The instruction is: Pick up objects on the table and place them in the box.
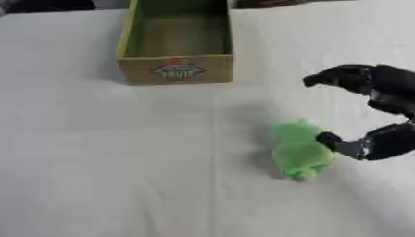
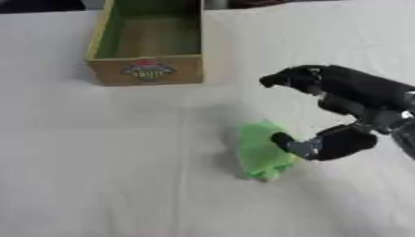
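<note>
My right hand [image 2: 340, 111], spread wide, hovers above the green toy [image 1: 298, 149] on the bench [image 1: 105, 162]; the box [image 1: 177, 69] looks empty, nothing placed yet.

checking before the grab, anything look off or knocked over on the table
Nothing stands out. The green soft object lies on the table, the right hand open beside it with one fingertip above its edge. The box stands upright and looks empty.
</note>
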